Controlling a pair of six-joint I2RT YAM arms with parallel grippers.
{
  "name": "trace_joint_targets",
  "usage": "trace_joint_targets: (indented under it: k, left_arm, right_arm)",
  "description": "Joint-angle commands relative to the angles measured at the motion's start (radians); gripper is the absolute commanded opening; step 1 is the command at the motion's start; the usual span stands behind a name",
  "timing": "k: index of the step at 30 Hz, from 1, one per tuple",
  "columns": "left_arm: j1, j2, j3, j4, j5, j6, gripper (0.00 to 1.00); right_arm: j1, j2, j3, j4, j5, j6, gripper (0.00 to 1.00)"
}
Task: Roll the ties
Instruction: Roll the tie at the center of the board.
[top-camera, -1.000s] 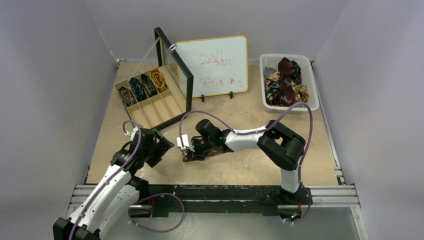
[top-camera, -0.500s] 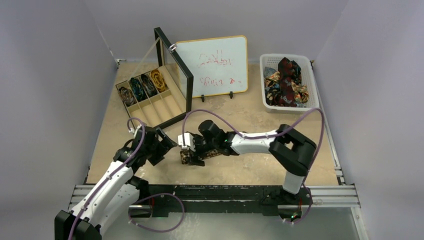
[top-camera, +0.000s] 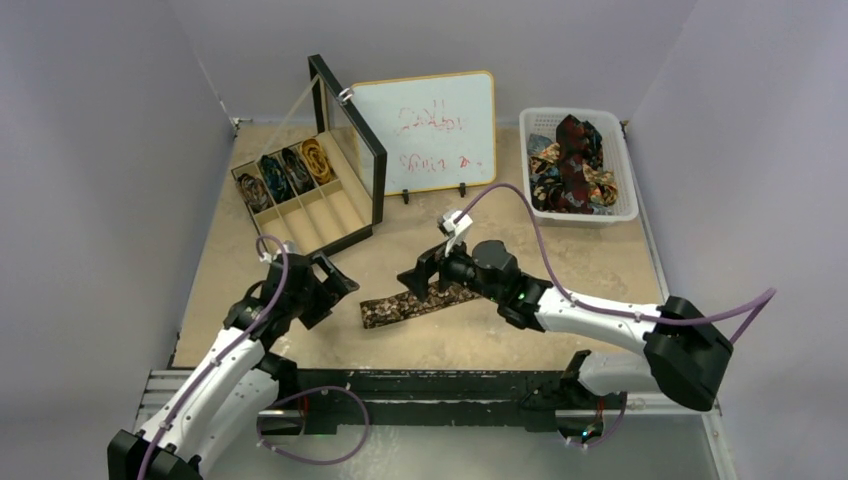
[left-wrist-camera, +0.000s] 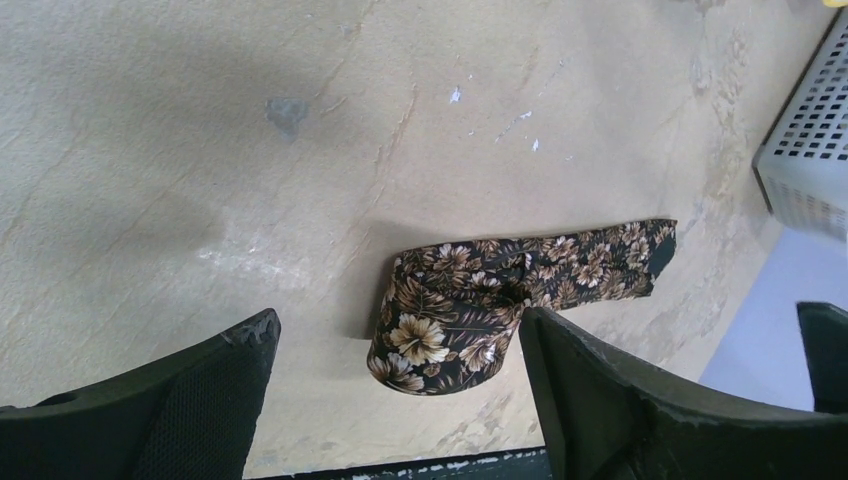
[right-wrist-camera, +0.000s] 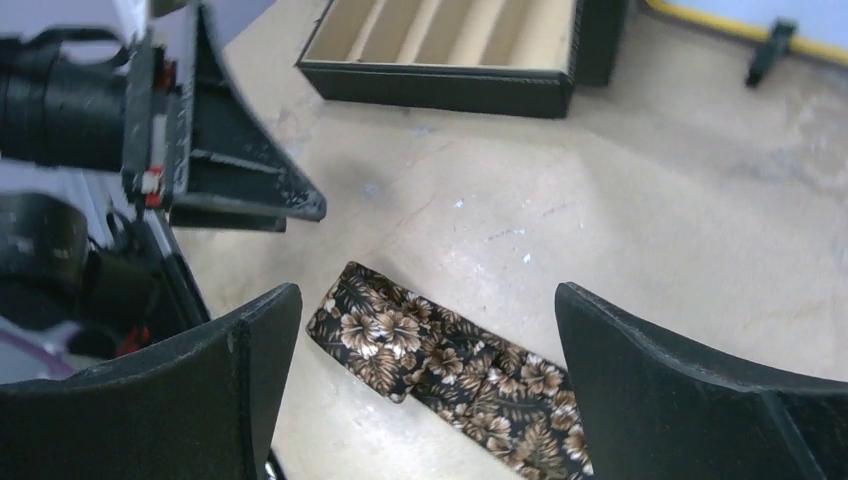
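Note:
A brown-gold floral tie (top-camera: 408, 306) lies on the table as a short folded strip, its left end looped over. In the left wrist view the tie (left-wrist-camera: 470, 320) sits just beyond my open left gripper (left-wrist-camera: 398, 320), touching neither finger. My left gripper (top-camera: 335, 287) is just left of the strip. The right gripper (top-camera: 418, 278) hovers open above the strip's middle. From the right wrist view the tie (right-wrist-camera: 440, 370) lies below the right gripper (right-wrist-camera: 425, 292), nothing held. Rolled ties (top-camera: 285, 170) fill the box's far compartments. Loose ties (top-camera: 570, 165) are piled in the basket.
An open black compartment box (top-camera: 330, 215) with its lid upright stands at the back left. A whiteboard (top-camera: 430, 130) leans behind the centre. The white basket (top-camera: 628, 195) sits at the back right. The left gripper's fingers (right-wrist-camera: 240, 195) show close by in the right wrist view.
The right gripper opened, let go of the tie and rose back to the right. The tie still lies as a short folded strip. The left gripper edged slightly toward it.

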Motion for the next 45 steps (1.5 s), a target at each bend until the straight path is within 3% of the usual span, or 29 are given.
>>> trace_joint_targets:
  k: [1,5,9,13,25,37,45]
  left_arm:
    - [0.000,-0.010,-0.016,0.061,0.041,0.048,0.89]
    - [0.000,-0.002,-0.028,0.096,0.083,0.067,0.90]
    - [0.000,0.035,-0.059,0.191,0.187,0.101,0.90]
    - [0.000,0.076,-0.090,0.256,0.266,0.118,0.87]
    - [0.000,0.154,-0.142,0.376,0.335,0.131,0.76]
    - [0.000,0.176,-0.164,0.412,0.357,0.145,0.69]
    - [0.000,0.183,-0.179,0.439,0.394,0.161,0.67]
  right_arm:
    - [-0.037,0.007,0.041,-0.149,0.085,0.335,0.99]
    - [-0.091,0.034,0.002,-0.129,0.019,0.498,0.99]
    - [-0.094,0.108,0.000,-0.046,-0.156,0.600,0.85]
    - [-0.094,0.166,-0.004,-0.015,-0.172,0.681,0.77]
    - [-0.092,0.382,0.083,-0.036,-0.283,0.679,0.47]
    - [-0.090,0.429,0.097,-0.015,-0.320,0.675,0.47]
    - [-0.088,0.512,0.118,-0.004,-0.347,0.688,0.34]
